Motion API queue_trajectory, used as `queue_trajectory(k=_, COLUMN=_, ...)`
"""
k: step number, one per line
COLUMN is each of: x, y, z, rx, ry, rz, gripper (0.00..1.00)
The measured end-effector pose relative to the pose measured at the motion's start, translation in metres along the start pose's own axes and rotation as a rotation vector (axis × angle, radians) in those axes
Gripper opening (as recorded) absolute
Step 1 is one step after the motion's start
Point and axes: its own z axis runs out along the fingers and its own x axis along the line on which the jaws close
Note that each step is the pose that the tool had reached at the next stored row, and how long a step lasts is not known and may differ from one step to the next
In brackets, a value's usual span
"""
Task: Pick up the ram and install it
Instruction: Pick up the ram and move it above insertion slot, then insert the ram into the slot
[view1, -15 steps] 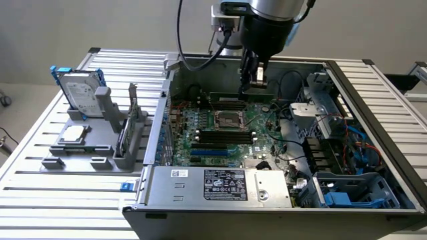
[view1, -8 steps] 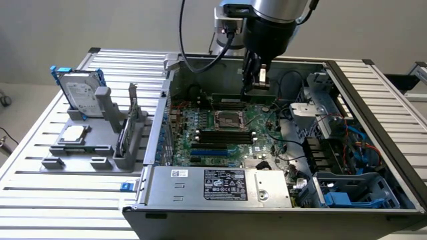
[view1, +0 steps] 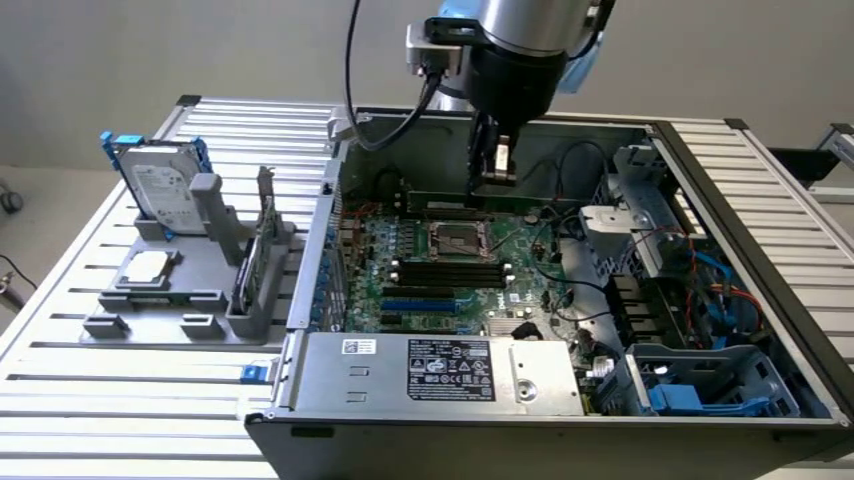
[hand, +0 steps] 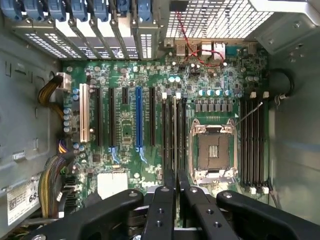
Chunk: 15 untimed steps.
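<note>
My gripper (view1: 497, 182) hangs inside the open computer case (view1: 314, 250), over the far part of the green motherboard (view1: 514, 245). It is shut on the ram (view1: 447, 203), a thin dark green stick lying level just under the fingertips. In the wrist view the ram (hand: 174, 127) shows edge-on between the two black fingers (hand: 162, 200), running along the black memory slots (hand: 165, 135) beside the empty processor socket (hand: 215, 147). The ram hovers above those slots; whether it touches them I cannot tell.
A grey fixture (view1: 174, 320) on the slatted table at the exterior view's left holds a silver hard drive with blue brackets (view1: 160, 190) and a small square chip (view1: 150, 265). The power supply box (view1: 441, 365) fills the case front. Cables and a drive cage (view1: 667, 300) crowd the right.
</note>
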Motion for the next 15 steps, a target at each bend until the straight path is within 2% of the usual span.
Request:
queue_trajectory(k=3, x=-0.0042, y=0.0084, z=0.0064, rx=0.0012, ry=0.0001, rz=0.003, gripper=0.14)
queue_trajectory(k=14, x=-0.0054, y=0.0083, z=0.0079, rx=0.0011, ry=0.0014, rz=0.002, gripper=0.14)
queue_trajectory(k=15, x=-0.0054, y=0.0083, z=0.0079, rx=0.0012, ry=0.0028, rz=0.003, gripper=0.14)
